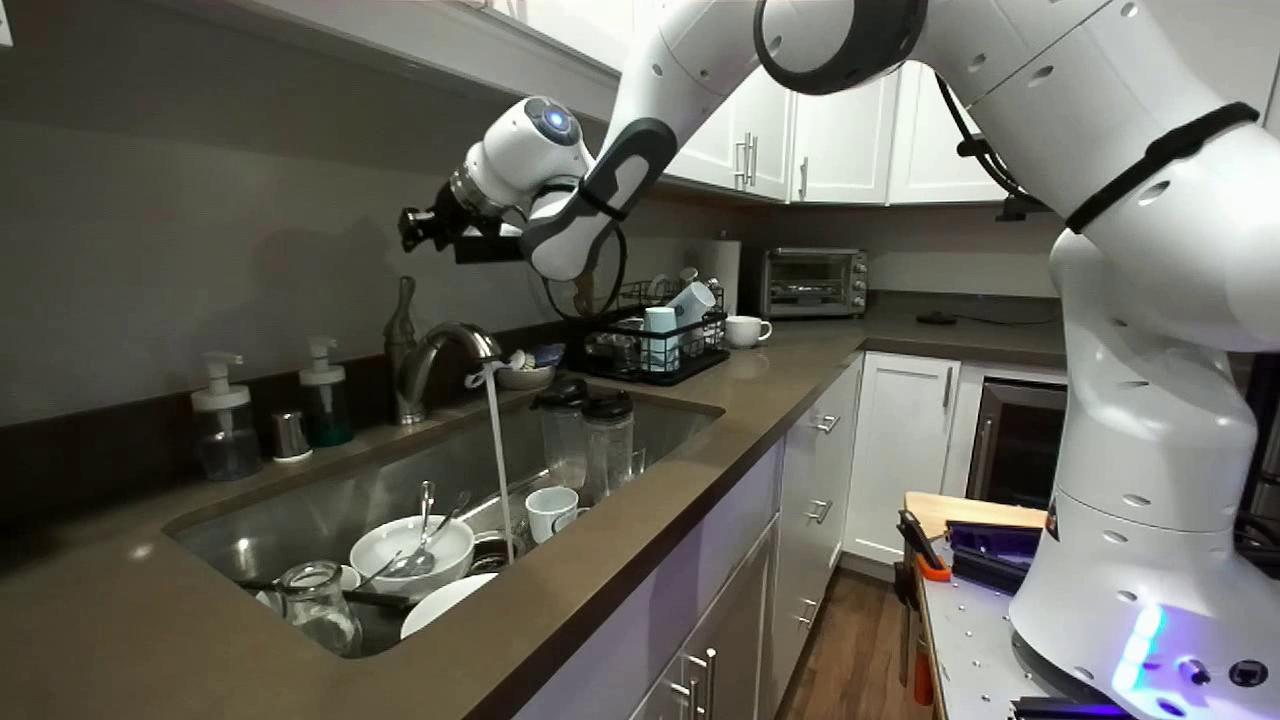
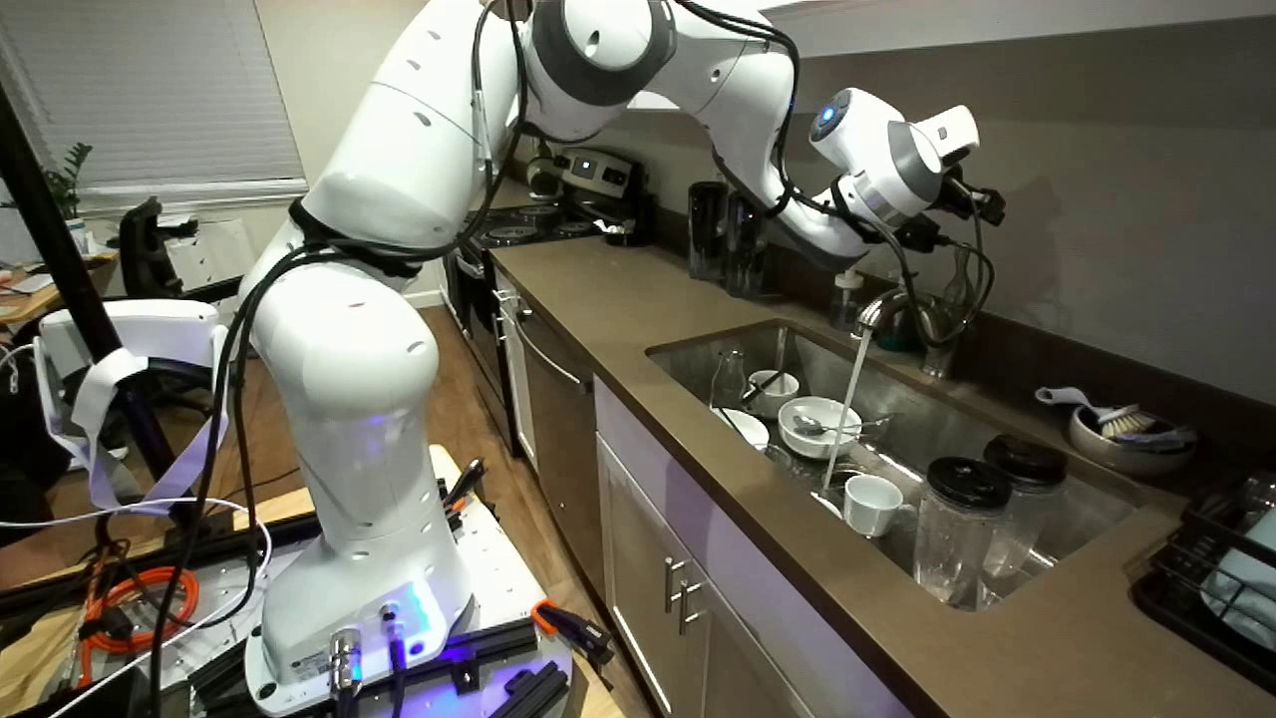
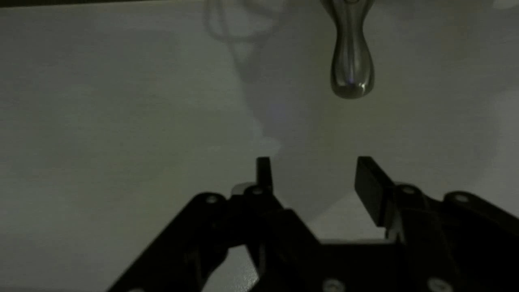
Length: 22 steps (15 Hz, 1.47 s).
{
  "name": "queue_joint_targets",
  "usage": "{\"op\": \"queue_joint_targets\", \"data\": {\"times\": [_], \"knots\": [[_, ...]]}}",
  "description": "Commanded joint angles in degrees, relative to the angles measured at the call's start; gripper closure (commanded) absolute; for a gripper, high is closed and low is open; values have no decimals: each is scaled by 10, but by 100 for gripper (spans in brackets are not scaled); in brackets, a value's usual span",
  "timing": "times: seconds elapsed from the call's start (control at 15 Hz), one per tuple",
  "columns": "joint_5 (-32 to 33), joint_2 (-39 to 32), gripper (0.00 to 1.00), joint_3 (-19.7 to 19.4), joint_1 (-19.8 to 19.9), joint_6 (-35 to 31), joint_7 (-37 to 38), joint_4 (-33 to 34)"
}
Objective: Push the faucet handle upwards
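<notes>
In the wrist view, your gripper (image 3: 313,174) is spread apart, the faucet handle (image 3: 352,61) towards its one o'clock.

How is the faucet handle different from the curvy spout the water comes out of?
The faucet handle sticks up, while the spout arches over and down. The faucet handle has a smooth, rounded tip, clear in the wrist view; the spout ends in an opening facing down. Water pours from the spout, but none from the faucet handle. Both look like shiny metal, on the same faucet.
</notes>
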<state>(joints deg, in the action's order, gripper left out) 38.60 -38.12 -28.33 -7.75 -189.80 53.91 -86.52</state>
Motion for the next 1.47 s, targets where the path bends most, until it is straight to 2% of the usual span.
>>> {"op": "queue_joint_targets", "data": {"times": [0.0,0.07,0.2,0.6,1.13,1.4], "knots": [[1,30,13,-38,-39,-20,17,-59],[3,37,6,-47,-49,-20,18,-72],[5,53,0,-63,-69,-22,18,-101],[4,100,0,-133,-145,-8,19,-180],[26,199,0,-168,-207,23,1,-296],[53,259,0,-199,-245,81,-7,-340]]}}
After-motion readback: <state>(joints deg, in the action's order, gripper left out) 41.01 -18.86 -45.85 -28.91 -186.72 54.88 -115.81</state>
